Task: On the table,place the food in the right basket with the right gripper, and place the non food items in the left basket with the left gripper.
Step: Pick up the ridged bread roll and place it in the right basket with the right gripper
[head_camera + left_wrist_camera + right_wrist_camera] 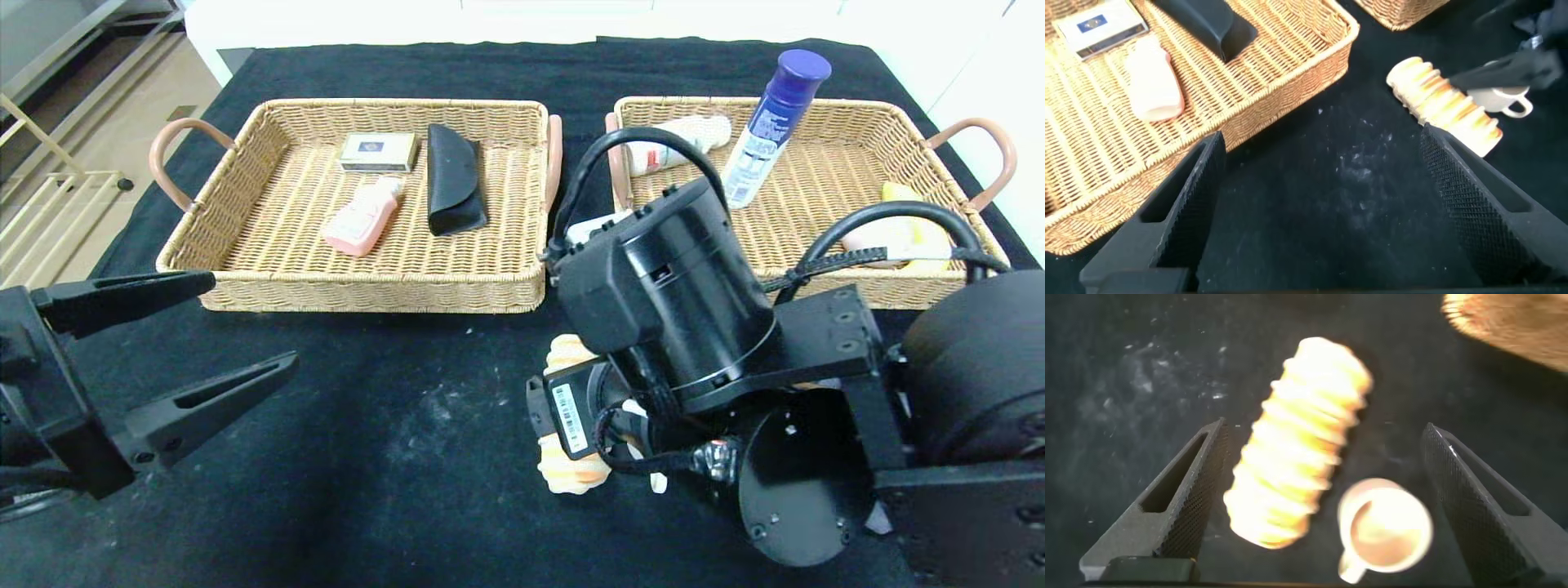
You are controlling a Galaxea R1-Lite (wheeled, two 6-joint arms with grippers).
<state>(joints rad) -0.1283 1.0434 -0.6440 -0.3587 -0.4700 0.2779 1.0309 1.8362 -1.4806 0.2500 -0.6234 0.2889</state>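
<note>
A ridged yellow bread loaf (1298,441) lies on the black table next to a small white cup (1384,527). My right gripper (1323,490) is open and hangs just above them, with one finger outside the loaf and the other outside the cup. In the head view my right wrist covers most of the loaf (567,474). My left gripper (255,320) is open and empty, well above the table's front left, in front of the left basket (392,104). The right basket (816,104) stands at the back right.
The left basket holds a small box (378,151), a pink bottle (363,216) and a black case (453,178). The right basket holds a white bottle (682,140), an upright blue-capped spray can (771,122) and a yellow item (902,233).
</note>
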